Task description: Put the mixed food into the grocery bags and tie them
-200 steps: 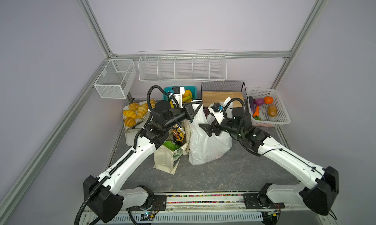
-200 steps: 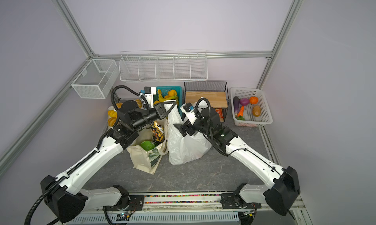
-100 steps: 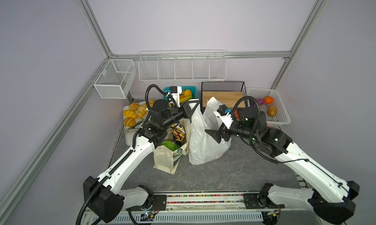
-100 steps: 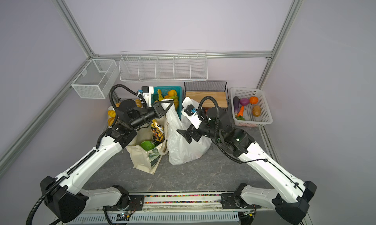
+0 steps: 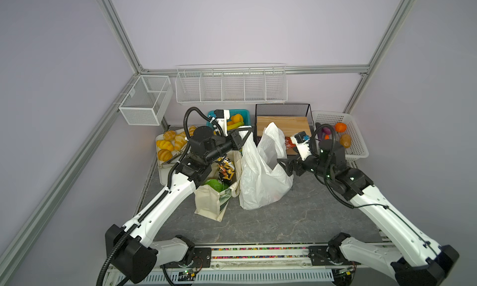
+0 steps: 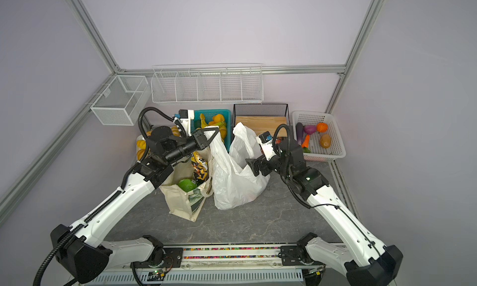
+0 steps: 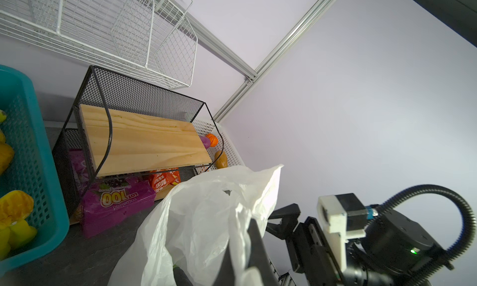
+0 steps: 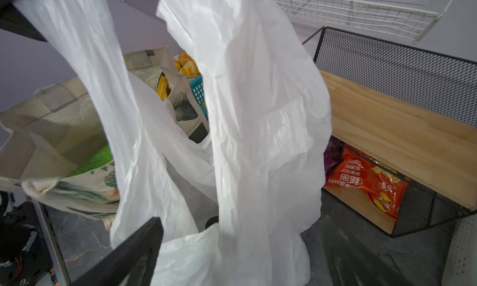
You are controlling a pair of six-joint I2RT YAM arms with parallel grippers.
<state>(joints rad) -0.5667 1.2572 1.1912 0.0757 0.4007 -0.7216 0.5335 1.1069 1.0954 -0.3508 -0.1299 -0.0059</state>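
As the right fingers back off, spread and empty, the thin white plastic carrier bag stands on the bench. The left fingers stay clenched on one handle; tying likely needs a regrasp.

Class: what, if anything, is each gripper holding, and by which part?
The left gripper is shut on the white plastic bag, pinching one loop handle at its top. The right gripper is open beside the bag, holding nothing.
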